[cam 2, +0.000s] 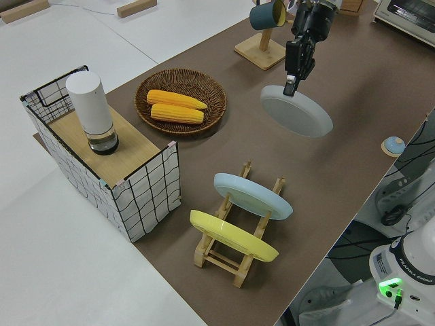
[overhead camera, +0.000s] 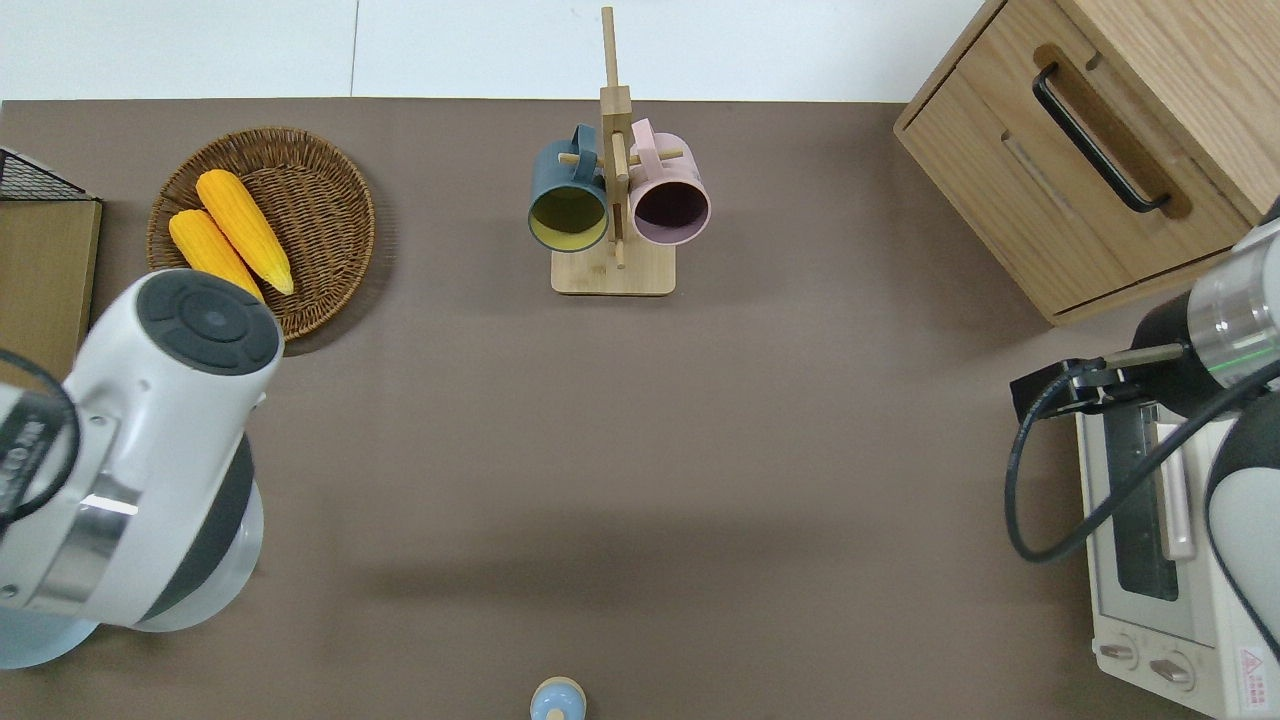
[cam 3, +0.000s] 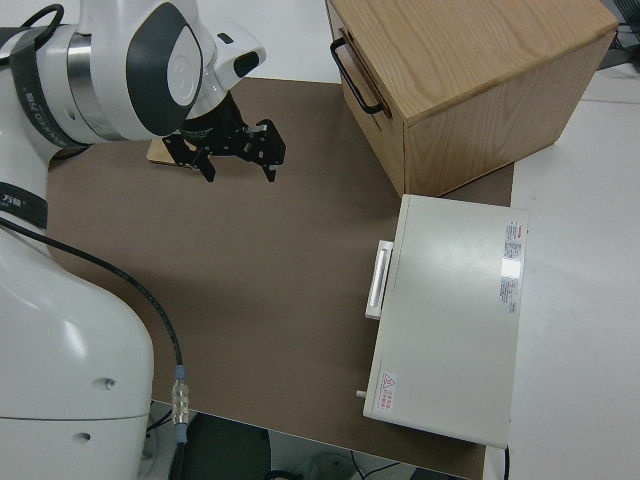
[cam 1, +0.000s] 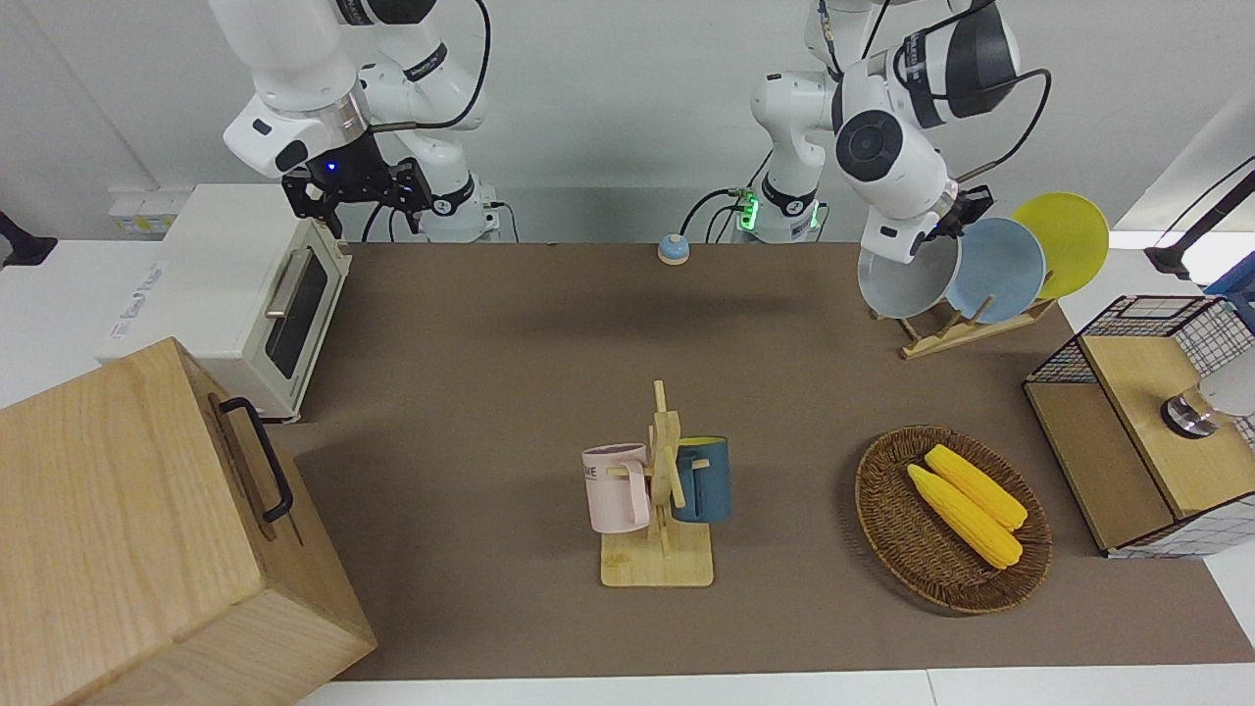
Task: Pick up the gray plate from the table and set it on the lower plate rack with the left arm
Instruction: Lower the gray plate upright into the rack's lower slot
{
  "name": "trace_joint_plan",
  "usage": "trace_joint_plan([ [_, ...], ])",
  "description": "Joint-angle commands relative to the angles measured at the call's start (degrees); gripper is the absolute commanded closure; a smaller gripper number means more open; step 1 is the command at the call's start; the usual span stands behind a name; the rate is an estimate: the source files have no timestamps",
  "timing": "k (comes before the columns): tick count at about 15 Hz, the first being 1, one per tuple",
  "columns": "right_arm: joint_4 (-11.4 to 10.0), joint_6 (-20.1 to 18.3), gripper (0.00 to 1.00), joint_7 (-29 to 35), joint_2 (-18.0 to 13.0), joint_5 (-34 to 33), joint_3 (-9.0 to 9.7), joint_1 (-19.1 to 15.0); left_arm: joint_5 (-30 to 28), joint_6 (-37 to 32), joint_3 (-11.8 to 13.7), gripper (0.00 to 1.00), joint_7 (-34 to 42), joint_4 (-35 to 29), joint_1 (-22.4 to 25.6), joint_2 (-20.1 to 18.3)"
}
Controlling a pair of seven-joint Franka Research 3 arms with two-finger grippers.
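Half done, by the look of it: gray plate (cam 2: 297,111) lifted off table (cam 1: 549,392), pinched at its rim by left gripper (cam 2: 292,80), held tilted at twelve o'clock of lower plate rack (cam 2: 234,255). Remaining: slotting beside light blue plate (cam 2: 253,195). Right arm parked.

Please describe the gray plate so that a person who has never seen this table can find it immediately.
Look toward the left arm's end of the table, where a small wooden plate rack holds a light blue plate and a yellow plate. Beside them, the left hand holds a third plate by its rim in the air. That gray plate is pale gray, the only one off the rack.
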Motion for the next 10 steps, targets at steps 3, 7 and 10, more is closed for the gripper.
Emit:
trace_joint_plan([
  [3,0.41,-0.62,0.017,0.68,-0.12,-0.37,1.21,-1.32,9.10,-5.26,-1.00,1.00,-5.77,0.84,-0.32,6.09],
  [7,0.41,-0.62,0.017,0.68,-0.12,-0.37,1.21,-1.32,13.50,-5.35,-0.83,1.00,-9.62,-3.19,0.12,6.10],
  [10,0.41,-0.62,0.017,0.68,-0.12,-0.37,1.21,-1.32,14.21,-5.97,-0.83,1.00,-12.27,-5.22,-0.05,5.57],
])
